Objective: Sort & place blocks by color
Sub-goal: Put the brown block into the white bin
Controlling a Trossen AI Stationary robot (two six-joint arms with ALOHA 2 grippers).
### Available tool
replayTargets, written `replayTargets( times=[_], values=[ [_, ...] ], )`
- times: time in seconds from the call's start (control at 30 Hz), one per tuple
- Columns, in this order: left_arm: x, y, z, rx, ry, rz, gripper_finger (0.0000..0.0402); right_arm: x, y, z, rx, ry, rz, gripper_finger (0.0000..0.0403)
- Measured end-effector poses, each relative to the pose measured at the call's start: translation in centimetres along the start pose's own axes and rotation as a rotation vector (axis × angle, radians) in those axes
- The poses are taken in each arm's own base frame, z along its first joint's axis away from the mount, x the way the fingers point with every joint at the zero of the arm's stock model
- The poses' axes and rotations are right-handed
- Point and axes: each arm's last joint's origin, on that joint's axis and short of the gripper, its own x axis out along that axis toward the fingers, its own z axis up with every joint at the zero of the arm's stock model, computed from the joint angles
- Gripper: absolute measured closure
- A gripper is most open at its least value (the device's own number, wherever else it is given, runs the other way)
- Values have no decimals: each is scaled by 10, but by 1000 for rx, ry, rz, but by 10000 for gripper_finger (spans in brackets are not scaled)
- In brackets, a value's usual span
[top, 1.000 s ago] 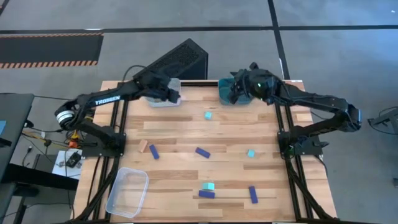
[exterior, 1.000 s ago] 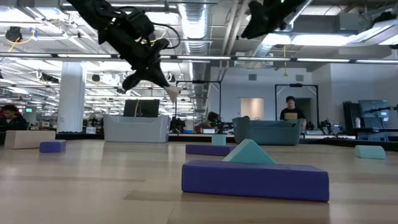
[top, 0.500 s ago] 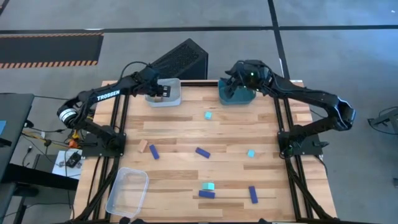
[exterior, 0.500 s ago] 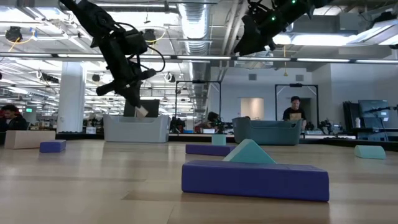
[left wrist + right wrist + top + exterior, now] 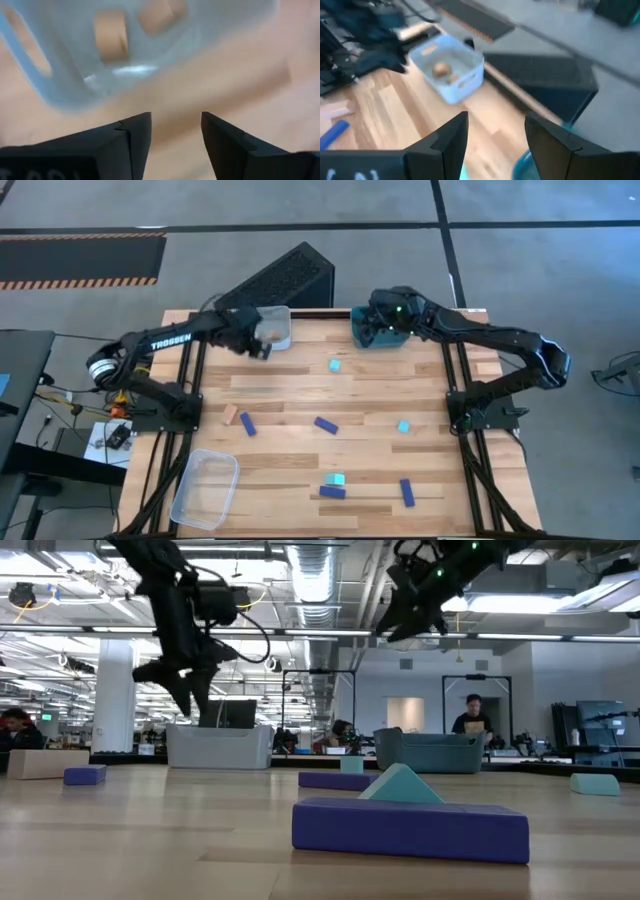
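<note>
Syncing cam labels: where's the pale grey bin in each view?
High view: pale grey bin at the table's far edge, beside the left gripper.
Low view: left of centre at the far edge, below the left gripper.
Left wrist view: fills the upper part, with tan blocks inside.
Right wrist view: centre, tan blocks inside.
Shared landmark: the tan blocks in it.
</note>
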Motion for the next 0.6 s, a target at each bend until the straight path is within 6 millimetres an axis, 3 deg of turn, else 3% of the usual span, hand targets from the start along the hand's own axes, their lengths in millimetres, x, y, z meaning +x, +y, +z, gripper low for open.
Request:
replayTargets(
  times=[0.23,0.43,0.6],
  values=[
    [-13,-41,-70,195,135,10,245,0,25,-16,37,40,74,184],
    [-6,-35,-119,181,240,69,249,-4,43,-13,36,-25,145,184],
    [-8,-26,-136,139,273,120,250,-5,47,-15,53,-22,159,184]
  ],
)
